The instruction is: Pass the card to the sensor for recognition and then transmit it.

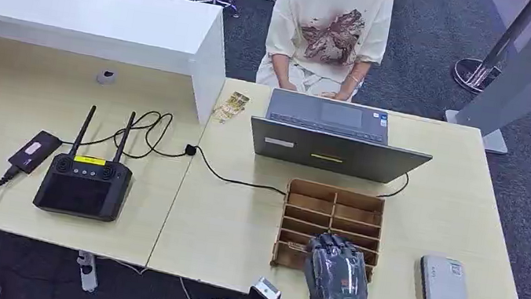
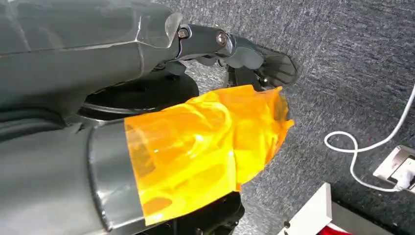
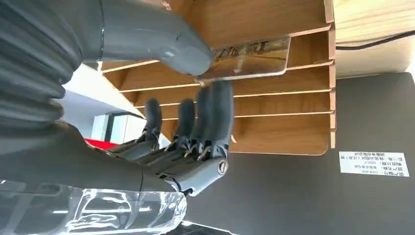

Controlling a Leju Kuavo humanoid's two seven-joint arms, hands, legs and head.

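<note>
Your card (image 3: 249, 58) sits in the wooden slotted rack (image 1: 333, 215), lying along one of its slots at the near end; the right robot hand (image 1: 337, 267) is still partly open around it, thumb (image 3: 161, 39) to one side and the dark fingers (image 3: 215, 112) to the other, so that hand is not clamped on the card; from the head view you see the hand reaching over the rack's near edge, hiding part of the card beneath it. The rack rests on the bench (image 1: 235, 224), just in front of the grey laptop (image 1: 335, 140); the grey card sensor (image 1: 444, 287) lies flat on the bench to the right of the rack, apart from it. Further left you have a black controller with two antennas (image 1: 85, 182) and its cable. A person (image 1: 332, 28) sits behind the laptop. The left robot hand (image 2: 235, 54) hangs over grey carpet; you cannot tell whether its fingers are apart or together.
</note>
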